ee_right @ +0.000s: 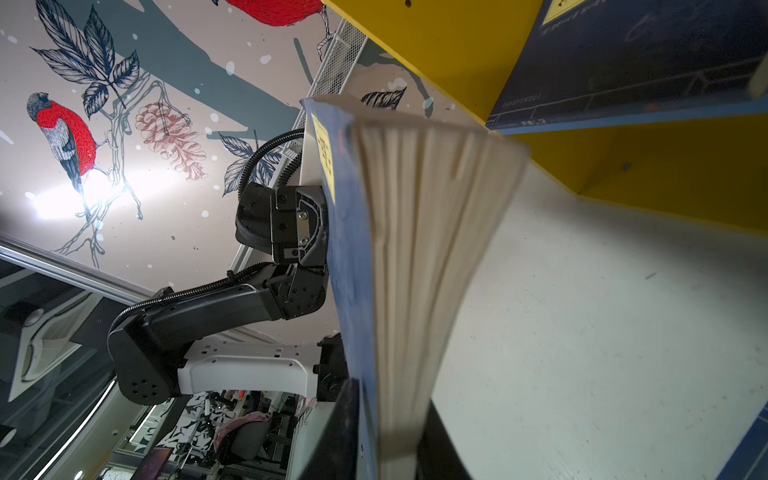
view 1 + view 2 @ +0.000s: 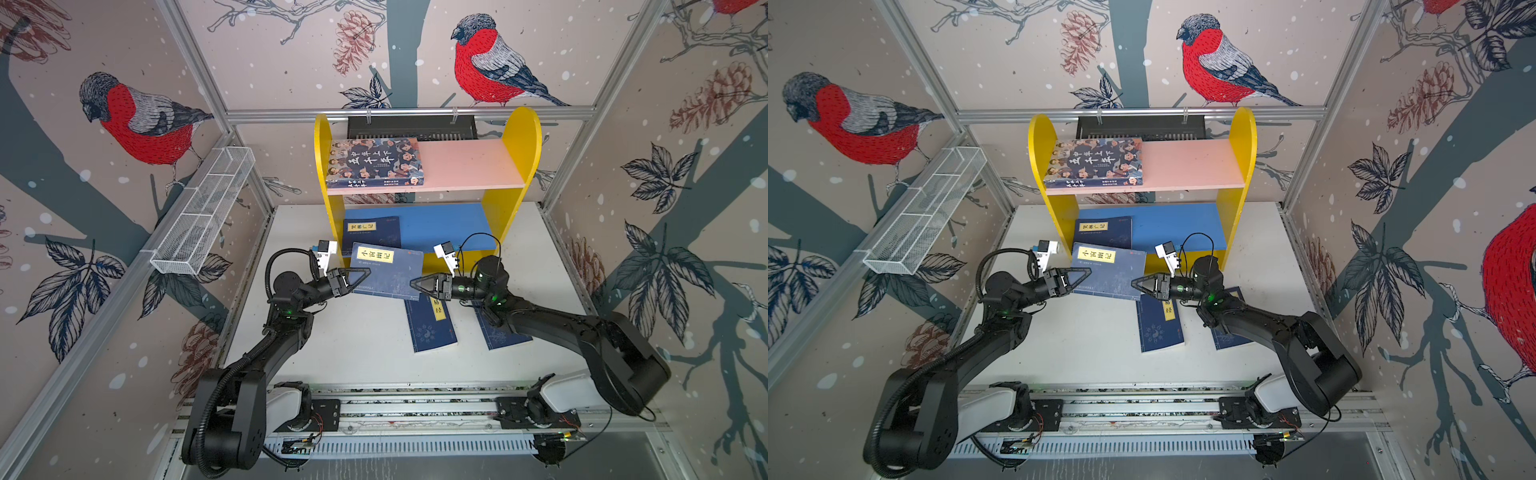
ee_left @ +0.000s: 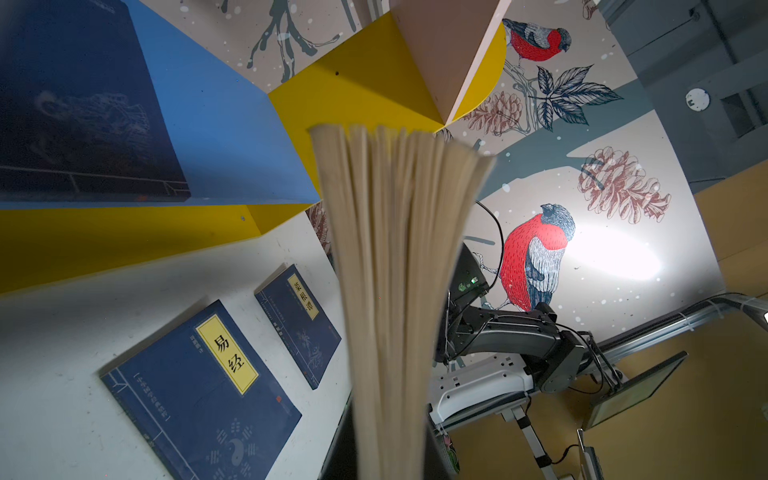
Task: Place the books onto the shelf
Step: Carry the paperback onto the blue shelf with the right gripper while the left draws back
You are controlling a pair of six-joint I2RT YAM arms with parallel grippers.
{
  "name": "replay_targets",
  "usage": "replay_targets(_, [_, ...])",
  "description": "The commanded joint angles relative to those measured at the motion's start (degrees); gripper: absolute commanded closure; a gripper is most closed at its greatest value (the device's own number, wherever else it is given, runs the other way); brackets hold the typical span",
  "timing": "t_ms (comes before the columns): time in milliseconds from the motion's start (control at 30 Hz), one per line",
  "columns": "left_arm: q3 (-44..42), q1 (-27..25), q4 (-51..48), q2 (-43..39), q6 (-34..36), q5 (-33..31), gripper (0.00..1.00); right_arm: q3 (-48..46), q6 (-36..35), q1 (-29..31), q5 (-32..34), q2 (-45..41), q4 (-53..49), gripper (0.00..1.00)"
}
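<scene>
Our left gripper (image 2: 362, 274) pinches the left edge of the thin navy-blue book with a yellow title label (image 2: 388, 272), aloft just near of the yellow-sided two-tier shelf (image 2: 519, 158), our right gripper (image 2: 414, 282) pinching its right edge, a two-edge hold we judge right for something light and floppy.

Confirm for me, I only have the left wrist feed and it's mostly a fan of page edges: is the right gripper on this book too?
Observer: Yes. In both top views the right gripper pinches the right edge of the held book, opposite the left gripper on its left edge.
Operator: What's on top of the pink board? I see only its underside.
Observer: The thick illustrated book lies flat on its left half.
Operator: Held book level?
Observer: No, tilted: cover and yellow label face up and toward the front, just in front of the blue lower board.
</scene>
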Motion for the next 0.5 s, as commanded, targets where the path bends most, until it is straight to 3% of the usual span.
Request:
replay_targets(0, [-0.13, 0.47, 4.02, -0.01, -0.28, -1.35, 1.0, 1.62, 1.59, -0.03, -0.59, 1.56, 5.62, 0.91])
replay_targets(100, [-0.23, 1.07, 2.51, -0.14, 0.7, -2.23, 1.0, 2.76, 2.27, -0.54, -1.17, 3.07, 7.02, 0.98])
replay_targets(267, [-0.58, 2.7, -1.65, -0.97, 3.43, -3.29, 0.93, 4.66, 4.56, -2.28, -2.84, 5.58, 10.11, 0.99])
replay_targets(333, [-0.64, 3.05, -2.18, -0.99, 3.84, -3.52, 0.84, 5.63, 5.85, -2.75, -3.99, 6.73, 11.83, 0.99])
replay_targets(467, [-0.59, 3.78, -3.05, -0.97, 4.82, -3.65, 0.56, 7.98, 7.02, -3.3, -5.54, 8.93, 12.9, 0.99])
